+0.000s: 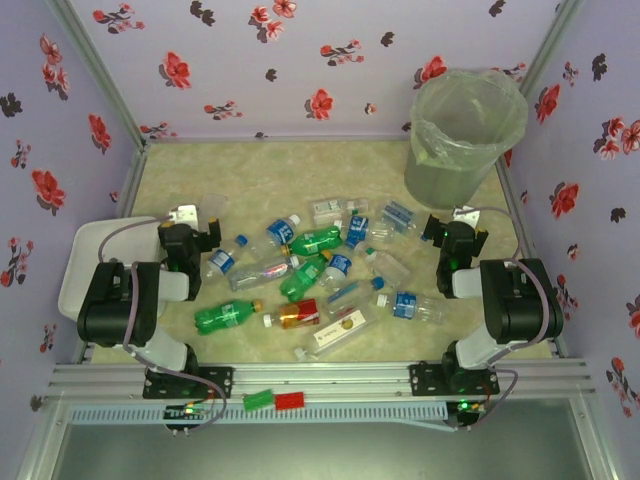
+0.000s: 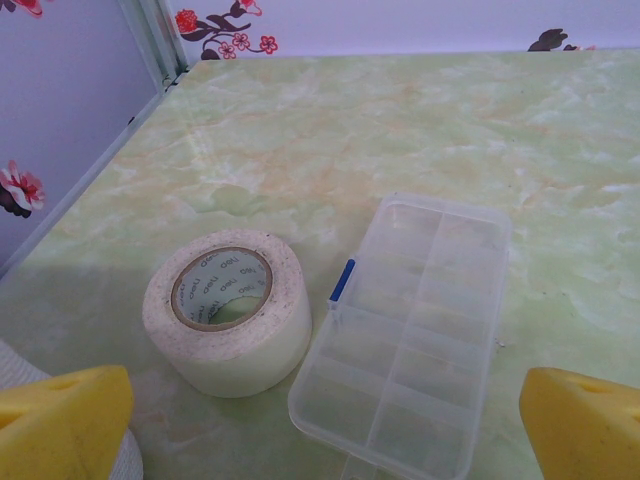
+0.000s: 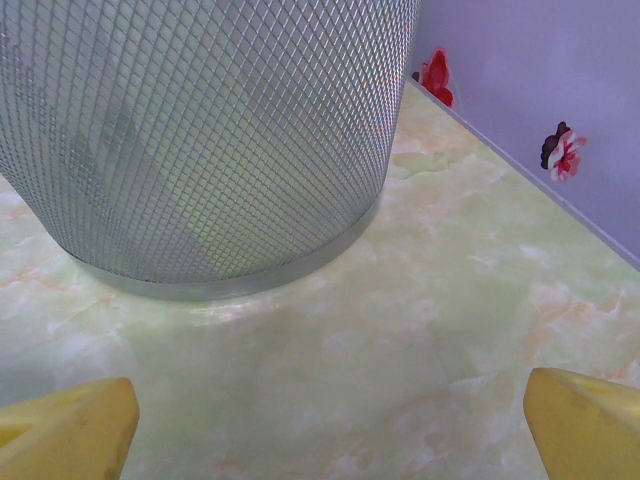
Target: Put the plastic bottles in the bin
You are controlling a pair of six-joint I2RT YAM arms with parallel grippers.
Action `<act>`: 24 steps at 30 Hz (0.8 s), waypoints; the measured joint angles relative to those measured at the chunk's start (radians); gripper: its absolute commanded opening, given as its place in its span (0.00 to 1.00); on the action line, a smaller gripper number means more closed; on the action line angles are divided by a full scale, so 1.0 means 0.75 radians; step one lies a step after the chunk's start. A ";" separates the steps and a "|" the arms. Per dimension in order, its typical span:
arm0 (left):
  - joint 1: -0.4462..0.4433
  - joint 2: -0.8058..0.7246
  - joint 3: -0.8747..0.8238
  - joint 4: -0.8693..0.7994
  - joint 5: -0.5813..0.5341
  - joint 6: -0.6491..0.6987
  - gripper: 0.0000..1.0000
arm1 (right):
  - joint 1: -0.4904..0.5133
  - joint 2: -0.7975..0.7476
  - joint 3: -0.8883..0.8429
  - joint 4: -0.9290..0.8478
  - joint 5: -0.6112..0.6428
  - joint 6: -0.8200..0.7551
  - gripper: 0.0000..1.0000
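Left gripper (image 1: pixel 198 222) and right gripper (image 1: pixel 455 230) both released, empty; plastic bottles (image 1: pixel 315 240) lie scattered on the worktop (image 1: pixel 200 170) between them, probably reachable by either arm; bin (image 1: pixel 460 160) stands upright far right, open-mouthed for drops

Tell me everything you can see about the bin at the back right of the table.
The bin is a tall round bucket of silver metal mesh. Up close its wall shows a fine diamond mesh pattern and a smooth band around the base. A clear plastic bag lines it and folds loosely over the rim. It stands upright on the marbled green table in the far right corner, close to the flowered walls. Its inside looks empty, and only the table touches it.
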 measured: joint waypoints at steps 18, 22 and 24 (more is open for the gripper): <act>-0.070 -0.338 0.102 -0.318 -0.121 0.000 1.00 | 0.047 -0.207 0.076 -0.288 0.034 -0.011 1.00; -0.102 -0.508 0.203 -0.456 -0.129 -0.071 1.00 | 0.053 -0.399 0.224 -0.543 0.050 0.038 1.00; -0.124 -0.566 0.280 -0.575 -0.120 -0.120 1.00 | 0.056 -0.473 0.330 -0.709 0.052 0.102 1.00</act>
